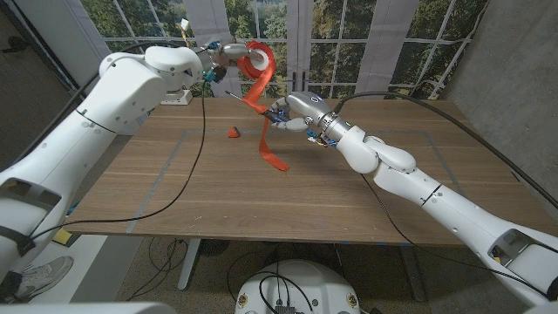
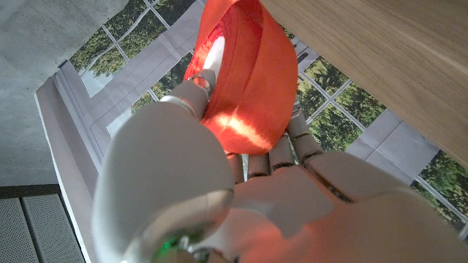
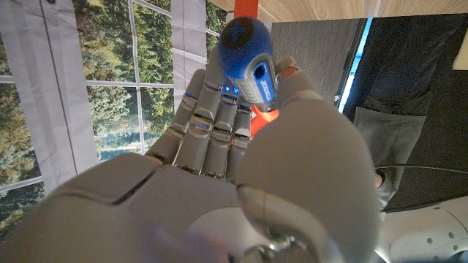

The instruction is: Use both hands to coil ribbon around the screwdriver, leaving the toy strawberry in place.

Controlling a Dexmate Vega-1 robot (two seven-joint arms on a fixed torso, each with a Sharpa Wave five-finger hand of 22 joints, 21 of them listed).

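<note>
Your left hand (image 1: 228, 54) is up off the table (image 1: 288, 187) near the far edge, fingers wrapped on the red ribbon roll (image 1: 259, 59); in the left wrist view the roll (image 2: 245, 80) sits pinned between thumb and fingers (image 2: 289, 142). Your right hand (image 1: 295, 112) is also raised, above the far middle of the table, clamped on the screwdriver (image 1: 261, 108); the right wrist view shows the blue handle butt (image 3: 248, 51) sticking out past the curled fingers (image 3: 208, 128). The shaft tip points toward your left hand, well short of it. Ribbon (image 1: 261, 113) runs down from the roll, crosses the shaft, and its loose tail hangs down to about the table surface near the centre; cannot tell whether it touches the wood. Toy strawberry (image 1: 234, 133) sits on the table just left of the tail, apart from it and from both hands. The near half of the table is bare wood with faint tape lines, and both side edges are well apart from the hands. A black cable (image 1: 196, 148) from your left arm drapes across the left side of the table, passing near the strawberry. Behind the far edge are windows with trees. The handle has a grey label panel, text too small to read. A person in dark clothes shows in the right wrist view.
</note>
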